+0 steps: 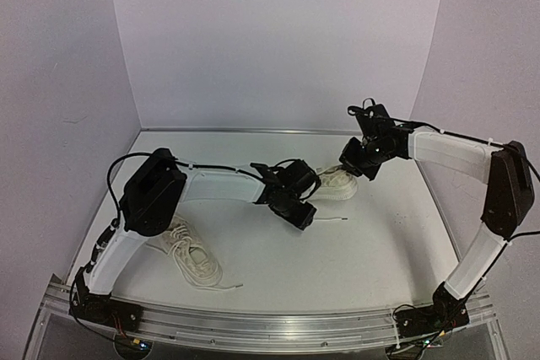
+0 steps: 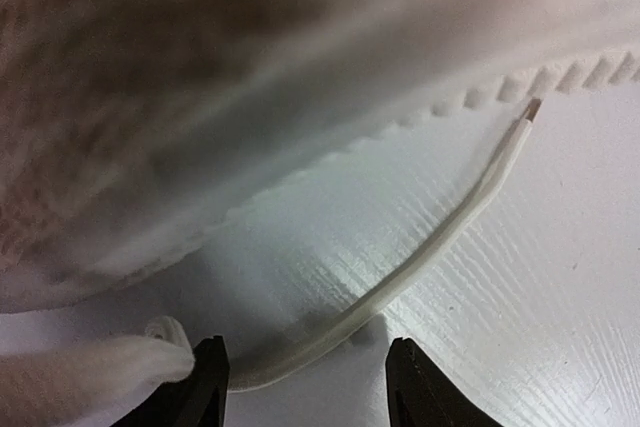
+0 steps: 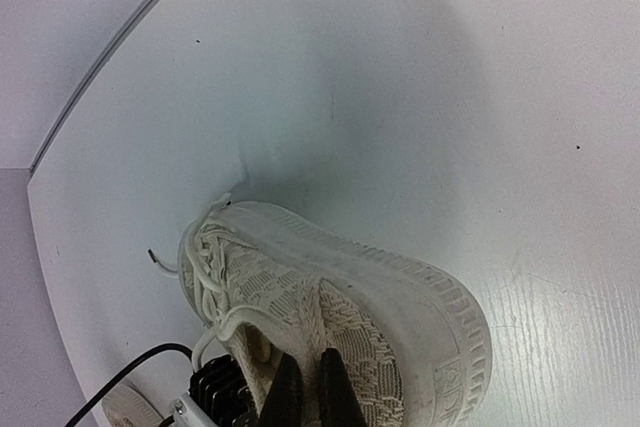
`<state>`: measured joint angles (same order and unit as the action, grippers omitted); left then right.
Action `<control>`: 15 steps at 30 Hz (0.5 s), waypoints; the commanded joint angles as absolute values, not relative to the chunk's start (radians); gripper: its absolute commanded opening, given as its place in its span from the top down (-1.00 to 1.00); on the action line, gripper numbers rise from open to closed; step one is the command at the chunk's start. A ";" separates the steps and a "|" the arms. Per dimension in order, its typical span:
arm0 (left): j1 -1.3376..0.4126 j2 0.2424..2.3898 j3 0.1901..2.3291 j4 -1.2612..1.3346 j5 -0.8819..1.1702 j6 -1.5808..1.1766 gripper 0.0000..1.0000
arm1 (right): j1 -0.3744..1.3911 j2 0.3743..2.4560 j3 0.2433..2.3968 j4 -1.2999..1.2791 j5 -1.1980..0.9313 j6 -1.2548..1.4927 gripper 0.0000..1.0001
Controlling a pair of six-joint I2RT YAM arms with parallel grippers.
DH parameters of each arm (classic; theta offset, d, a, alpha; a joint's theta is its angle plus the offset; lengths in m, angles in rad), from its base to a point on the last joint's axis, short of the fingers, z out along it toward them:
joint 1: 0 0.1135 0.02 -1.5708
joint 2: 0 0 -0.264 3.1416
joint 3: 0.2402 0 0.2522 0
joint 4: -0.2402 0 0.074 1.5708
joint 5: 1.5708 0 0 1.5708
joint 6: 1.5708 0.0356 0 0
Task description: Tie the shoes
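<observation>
One cream-white shoe [image 1: 339,187] lies on its side at the middle back of the table [image 1: 380,250]. My right gripper [image 3: 312,387] is shut on the knit fabric at this shoe's [image 3: 400,297] heel collar; in the top view it [image 1: 356,164] sits at the shoe's right end. My left gripper [image 2: 310,387] hovers low beside the blurred sole [image 2: 250,97]. It stands open, and a thin white lace [image 2: 440,247] runs across the table between its fingertips. From above, the left gripper [image 1: 295,208] is just left of the shoe and the lace end [image 1: 333,219] trails to its right.
A white heap of coiled lace, perhaps the other shoe [image 1: 192,257], lies partly under my left arm [image 1: 219,185] at the near left. Pale walls close off the back and both sides. A metal rail [image 1: 270,326] runs along the front edge. A black cable [image 3: 130,372] crosses near the right fingers.
</observation>
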<state>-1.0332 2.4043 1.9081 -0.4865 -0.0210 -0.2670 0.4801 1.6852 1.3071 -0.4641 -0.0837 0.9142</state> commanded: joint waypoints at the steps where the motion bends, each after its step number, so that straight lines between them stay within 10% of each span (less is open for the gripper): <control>1: -1.033 2.285 1.814 -0.690 -0.077 -0.178 -0.03 | 0.471 1.639 1.304 -0.393 -0.092 0.925 1.00; 15: -0.889 1.993 1.578 -0.729 -0.048 -0.241 -0.03 | 0.464 1.552 1.152 -0.391 -0.149 0.903 1.00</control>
